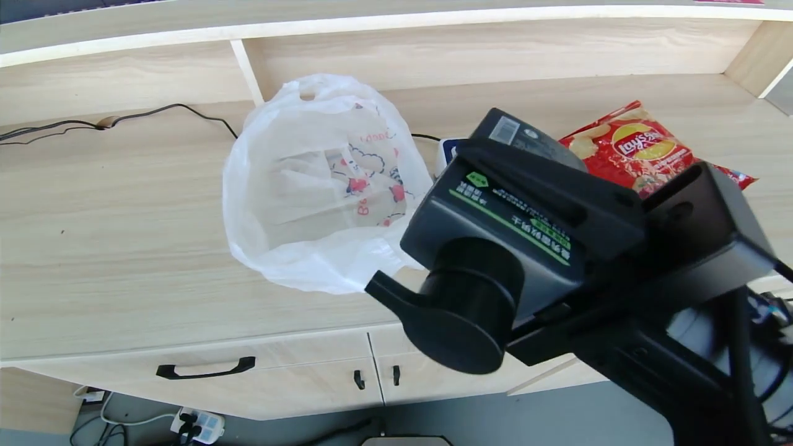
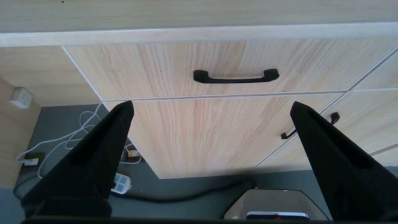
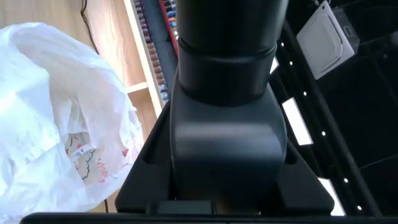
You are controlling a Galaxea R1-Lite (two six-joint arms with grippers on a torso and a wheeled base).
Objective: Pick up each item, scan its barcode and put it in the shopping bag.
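Bottle [image 1: 495, 223], black with a green-edged label and a round black cap, was held clear of the counter [image 1: 124, 248] by the right gripper [image 1: 576, 248], whose jaws were clamped on its body. It sat high and close to the head camera, cap end toward the robot, just beside the bag [image 1: 310, 186] on the robot's right. In the right wrist view the bottle [image 3: 224, 137] ran straight out from the claw, with the bag [image 3: 56, 112] off to one side.

A barcode [image 1: 505, 129] showed on a dark surface at the bottle's far end, facing up. Judgement: the bottle was lifted and angled for scanning rather than bagging, since it stood beside the bag's mouth, not over it.

The bag lay slumped on the counter with its mouth open toward the robot, ready to receive; no item could be made out inside.

Chips [image 1: 644, 152] lay flat on the counter behind the bottle, partly hidden, judged to be awaiting their turn.

A white-and-blue device [image 1: 446, 155] sat between bag and bottle, mostly covered; whether it was the scanner could not be told.

The left gripper [image 2: 211, 104] hung below the counter edge facing the drawer handle [image 2: 236, 77], fingers spread wide and holding nothing, judged parked out of the way.
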